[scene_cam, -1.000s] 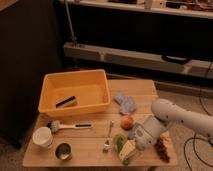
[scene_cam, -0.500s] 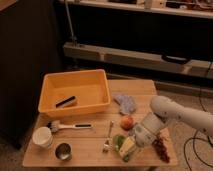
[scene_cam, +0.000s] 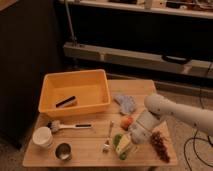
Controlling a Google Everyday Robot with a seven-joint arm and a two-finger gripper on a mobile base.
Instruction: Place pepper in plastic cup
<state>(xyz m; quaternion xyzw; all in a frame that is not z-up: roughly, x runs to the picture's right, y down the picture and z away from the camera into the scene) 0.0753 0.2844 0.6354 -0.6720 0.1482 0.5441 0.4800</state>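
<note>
Working at the front edge of the desk point(scene_cam: 95, 150), we have the gripper point(scene_cam: 126, 145) lowered right over the cup point(scene_cam: 119, 141), fingers drawn together. The cup sits just beside the fork point(scene_cam: 108, 138), on the side away from the brush point(scene_cam: 67, 126). A dark green sliver by the cup may be the pepper point(scene_cam: 122, 156); we cannot tell whether the fingers hold it. We judge the pepper light, fairly stiff, smooth-skinned and prone to roll or slip. Grip it near mid-length, across its narrow width, with moderate force. The cup looks light and could tip if nudged.
</note>
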